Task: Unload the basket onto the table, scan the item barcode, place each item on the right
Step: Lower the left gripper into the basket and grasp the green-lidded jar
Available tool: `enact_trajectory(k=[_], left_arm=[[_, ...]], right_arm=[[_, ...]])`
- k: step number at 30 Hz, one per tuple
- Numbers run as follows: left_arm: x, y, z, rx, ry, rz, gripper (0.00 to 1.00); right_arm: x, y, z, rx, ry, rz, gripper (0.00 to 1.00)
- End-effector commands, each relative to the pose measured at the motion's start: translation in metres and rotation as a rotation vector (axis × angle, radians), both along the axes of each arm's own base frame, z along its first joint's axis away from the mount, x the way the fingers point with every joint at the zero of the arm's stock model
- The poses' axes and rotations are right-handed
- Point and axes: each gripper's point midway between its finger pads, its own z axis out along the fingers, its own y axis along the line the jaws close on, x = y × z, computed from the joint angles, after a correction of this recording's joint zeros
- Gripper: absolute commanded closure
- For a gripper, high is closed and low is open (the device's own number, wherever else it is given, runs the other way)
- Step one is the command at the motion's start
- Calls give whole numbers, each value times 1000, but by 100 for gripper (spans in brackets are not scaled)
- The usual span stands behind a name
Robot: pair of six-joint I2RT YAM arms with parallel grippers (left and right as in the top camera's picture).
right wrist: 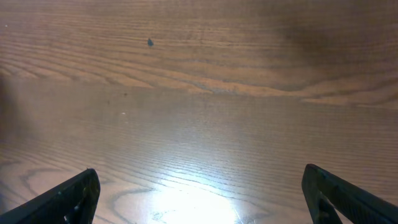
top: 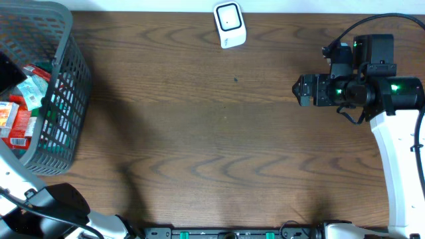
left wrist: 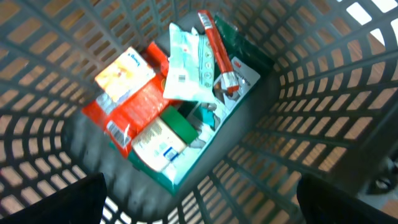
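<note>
Several packaged items lie in a grey mesh basket [top: 66,79] at the table's left end. Looking down into it, the left wrist view shows a white pouch [left wrist: 186,65], a red box [left wrist: 134,109], a yellow-orange box [left wrist: 124,71], a green-and-white box [left wrist: 171,146] and a red stick pack [left wrist: 217,50]. My left gripper [left wrist: 202,211] hangs open above them, touching none. A white barcode scanner [top: 230,24] stands at the far edge, centre. My right gripper [top: 300,89] is open and empty over bare wood at the right, pointing left.
The basket's walls [left wrist: 323,106] rise on all sides around the left gripper. The wooden table [top: 212,133] spreads between the basket and the right arm. The right arm's white link [top: 398,172] runs along the right edge.
</note>
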Motion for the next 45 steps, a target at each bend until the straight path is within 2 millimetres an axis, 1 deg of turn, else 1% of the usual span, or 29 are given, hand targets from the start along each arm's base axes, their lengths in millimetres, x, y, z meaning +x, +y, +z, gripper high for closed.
enact_trajectory(k=[1,5,8,10,12,15,19,26,32,35,38,43,45], left_arm=[[5,1,-10,35,17,-67,2],[16,11,-23,89,6,-112,2],[20,14,-39,120,23,-167,2],[20,16,-52,133,44,-196,2],[17,24,-68,157,78,-184,2],[12,30,-87,166,112,-166,2],[15,34,-111,158,118,-163,2],[20,20,-149,35,138,-211,2],[10,17,-182,-23,240,-228,2],[4,13,-195,-62,281,-231,2],[2,12,-202,-78,299,-232,2],[-10,21,-204,-34,371,-200,2],[-11,23,-205,-28,378,-193,2]], right_arm=[[2,0,4,17,-6,-11,1],[2,0,4,17,-6,-11,1],[2,0,4,17,-6,-11,1],[2,0,4,17,-5,-11,1],[2,0,4,17,-5,-11,1],[2,0,4,17,-5,-11,1],[2,0,4,17,-6,-11,1],[2,0,4,17,-6,-11,1],[2,0,4,17,-6,-11,1],[2,0,4,17,-5,-11,1],[2,0,4,17,-6,-11,1],[2,0,4,17,-5,-11,1],[2,0,4,17,-6,-11,1]])
